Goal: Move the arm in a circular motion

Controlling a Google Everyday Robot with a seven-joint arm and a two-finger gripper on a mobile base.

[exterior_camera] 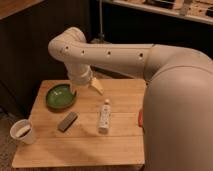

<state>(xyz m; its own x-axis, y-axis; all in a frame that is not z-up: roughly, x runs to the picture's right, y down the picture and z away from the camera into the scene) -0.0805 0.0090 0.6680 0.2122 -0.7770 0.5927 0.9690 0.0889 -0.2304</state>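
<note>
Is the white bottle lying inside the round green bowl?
No, the white bottle lies on the wooden table; the gripper hovers beside the green bowl.

Arm (pixel 107 52): smooth cream shell (slight sheen) | hand (pixel 85 85), over the tabletop (pixel 80 145): pale, matt | tabletop: light planked wood | bowl (pixel 55 97): glossy green.
</note>
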